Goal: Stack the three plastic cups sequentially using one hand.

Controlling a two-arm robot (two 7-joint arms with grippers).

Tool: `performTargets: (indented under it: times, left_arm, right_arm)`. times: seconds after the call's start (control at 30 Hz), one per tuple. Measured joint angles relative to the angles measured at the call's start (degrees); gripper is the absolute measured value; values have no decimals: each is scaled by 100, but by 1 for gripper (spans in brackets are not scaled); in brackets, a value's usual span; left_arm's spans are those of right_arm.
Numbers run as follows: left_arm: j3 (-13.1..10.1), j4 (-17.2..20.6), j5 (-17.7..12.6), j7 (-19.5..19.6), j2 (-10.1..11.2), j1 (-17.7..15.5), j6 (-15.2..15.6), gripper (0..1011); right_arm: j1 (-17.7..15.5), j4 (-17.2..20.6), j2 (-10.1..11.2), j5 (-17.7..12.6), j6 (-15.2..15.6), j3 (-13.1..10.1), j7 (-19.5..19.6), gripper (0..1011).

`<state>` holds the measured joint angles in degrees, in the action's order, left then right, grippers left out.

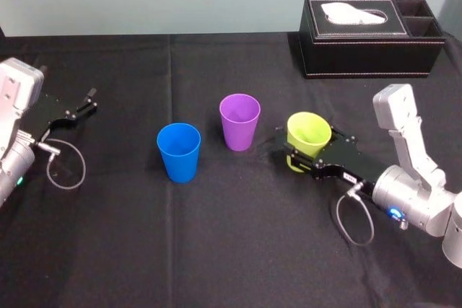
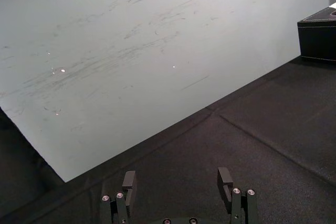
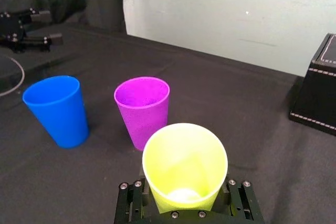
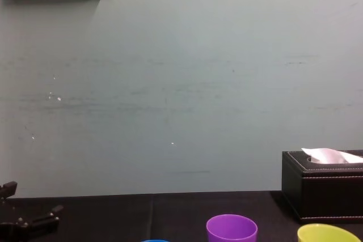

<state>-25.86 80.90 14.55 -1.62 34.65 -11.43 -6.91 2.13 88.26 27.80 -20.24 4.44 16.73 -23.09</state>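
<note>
The yellow-green cup [image 1: 309, 133] sits right of centre in the head view, tilted, clamped between the fingers of my right hand [image 1: 309, 143]; whether its base touches the desk [image 1: 216, 250] I cannot tell; the purple cup [image 1: 240, 122] stands upright just left of it, near the frame's centre, apart from it; the blue cup [image 1: 178, 151] stands upright further left and a little lower; my left hand [image 1: 79, 106] rests at the left edge, fingers apart, holding nothing; a black tissue box [image 1: 368, 37] stands at the upper right.
</note>
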Motion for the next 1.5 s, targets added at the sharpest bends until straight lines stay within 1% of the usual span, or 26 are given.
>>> performTargets:
  times: [0.2, 0.33, 0.43, 0.5, 0.53, 0.6, 0.8, 0.9, 1.0, 1.03, 1.1, 1.2, 1.5]
  left_arm:
    - [0, 0, 0, 0, 0, 0, 0, 1010]
    - [0, 0, 0, 0, 0, 0, 0, 1010]
    - [0, 0, 0, 0, 0, 0, 0, 1010]
    - [0, 0, 0, 0, 0, 0, 0, 1010]
    - [0, 0, 0, 0, 0, 0, 0, 1010]
    - [0, 0, 0, 0, 0, 0, 0, 1010]
    - [0, 0, 0, 0, 0, 0, 0, 1010]
    - [0, 0, 0, 0, 0, 0, 0, 1010]
    - [0, 0, 0, 0, 0, 0, 0, 1010]
    - [0, 0, 0, 0, 0, 0, 0, 1010]
    - [0, 0, 0, 0, 0, 0, 0, 1010]
    - [0, 0, 0, 0, 0, 0, 0, 1010]
    - [0, 0, 0, 0, 0, 0, 0, 1010]
  right_arm:
    - [46, 207, 38, -56, 250, -30, 27, 729]
    - [162, 339, 82, -82, 451, -21, 26, 729]
    - [366, 465, 111, -101, 676, 36, 11, 729]
    - [450, 493, 116, -103, 751, 68, -1, 729]
    - [560, 514, 119, -103, 832, 108, -20, 729]
    - [673, 515, 112, -112, 916, 151, -40, 729]
    - [1106, 428, -8, -181, 1214, 324, -62, 729]
    - [1247, 374, -61, -205, 1295, 381, -60, 729]
    - [1460, 289, -144, -248, 1393, 466, -52, 729]
    - [1460, 289, -144, -248, 1393, 466, -52, 729]
    - [1601, 229, -197, -266, 1441, 543, -48, 729]
    - [1713, 169, -238, -267, 1473, 616, -43, 729]
    - [1928, 4, -331, -261, 1497, 820, -39, 729]
